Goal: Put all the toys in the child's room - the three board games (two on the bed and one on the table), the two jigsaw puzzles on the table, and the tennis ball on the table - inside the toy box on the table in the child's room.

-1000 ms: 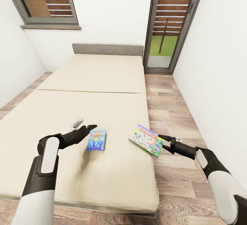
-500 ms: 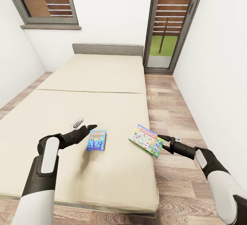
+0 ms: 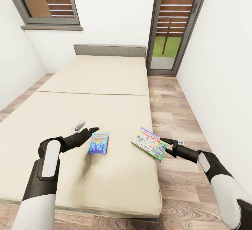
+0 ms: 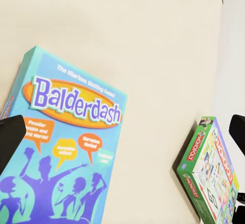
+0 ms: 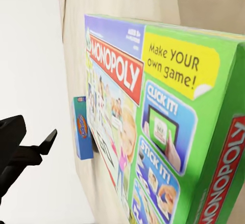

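Pickup step for the two bed games: both end effectors released, left end effector (image 3: pixel 91 130) just beside the blue game (image 3: pixel 98 143), right end effector (image 3: pixel 166 141) at the green game's (image 3: pixel 149 143) edge on the bed (image 3: pixel 87 83); next, close on each.

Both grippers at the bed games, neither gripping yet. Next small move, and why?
Probably ease the right gripper forward onto the Monopoly box: its open fingers already straddle the box's edge, which overhangs the bed. The left gripper hovers beside the Balderdash box.
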{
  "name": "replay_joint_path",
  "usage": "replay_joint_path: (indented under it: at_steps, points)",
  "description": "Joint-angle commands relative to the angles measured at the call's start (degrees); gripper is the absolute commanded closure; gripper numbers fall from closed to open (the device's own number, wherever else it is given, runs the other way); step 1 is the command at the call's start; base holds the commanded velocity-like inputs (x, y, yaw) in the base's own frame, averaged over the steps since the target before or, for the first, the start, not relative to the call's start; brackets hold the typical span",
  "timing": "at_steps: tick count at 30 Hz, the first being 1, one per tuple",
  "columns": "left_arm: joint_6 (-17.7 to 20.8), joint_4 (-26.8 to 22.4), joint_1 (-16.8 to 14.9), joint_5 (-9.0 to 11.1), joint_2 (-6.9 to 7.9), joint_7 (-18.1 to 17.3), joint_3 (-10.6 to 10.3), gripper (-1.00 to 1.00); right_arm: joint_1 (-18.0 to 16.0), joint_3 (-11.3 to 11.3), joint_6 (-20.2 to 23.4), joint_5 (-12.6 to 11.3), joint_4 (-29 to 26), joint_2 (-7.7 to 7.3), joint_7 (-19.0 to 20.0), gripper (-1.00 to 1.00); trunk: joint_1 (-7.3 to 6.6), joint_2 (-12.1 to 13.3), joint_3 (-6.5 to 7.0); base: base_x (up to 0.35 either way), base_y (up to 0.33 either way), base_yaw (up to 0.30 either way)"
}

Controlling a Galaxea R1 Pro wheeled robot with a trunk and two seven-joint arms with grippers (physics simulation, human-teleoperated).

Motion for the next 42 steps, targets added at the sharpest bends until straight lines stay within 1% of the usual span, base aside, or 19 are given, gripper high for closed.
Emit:
replay_joint_path:
  at_steps: [1,10,11,32,37,38,42]
  points:
    - [0.29,-0.05,-0.04,0.62,-0.05,0.59,0.11,-1.00,-0.04,-0.15,0.26,0.01,0.03,0.01,0.13,-1.00,-0.01,-0.02,-0.04,0.000,0.000,0.000]
    - [0.29,-0.04,-0.04,0.62,-0.11,0.59,0.09,-1.00,-0.04,-0.10,0.19,0.01,0.02,0.11,0.13,-1.00,-0.01,-0.02,-0.04,0.000,0.000,0.000]
    - [0.29,-0.04,-0.04,0.62,-0.12,0.59,0.08,-1.00,-0.04,-0.08,0.19,0.03,0.04,0.11,0.13,1.00,-0.01,-0.02,-0.04,0.000,0.000,0.000]
    - [0.22,0.27,-0.04,0.64,-0.36,0.56,0.14,-1.00,-0.04,0.28,0.14,0.56,0.08,0.30,0.11,1.00,-0.01,-0.02,-0.04,0.000,0.000,0.000]
    - [0.07,1.17,-0.04,0.62,-0.47,0.66,0.16,-1.00,-0.02,0.32,0.21,0.55,0.08,0.31,0.12,1.00,-0.01,-0.02,-0.04,0.000,0.000,0.000]
    - [-0.15,1.19,1.91,4.83,-0.53,0.38,-0.96,-1.00,0.15,0.68,-0.12,0.73,-4.92,0.16,0.14,1.00,-0.01,-0.02,-0.04,0.000,0.000,0.000]
    - [-0.15,1.01,1.95,5.23,-0.63,0.69,-2.02,-1.00,0.32,0.65,0.11,0.63,-7.04,0.05,0.49,1.00,-0.01,-0.02,-0.04,0.000,0.000,0.000]
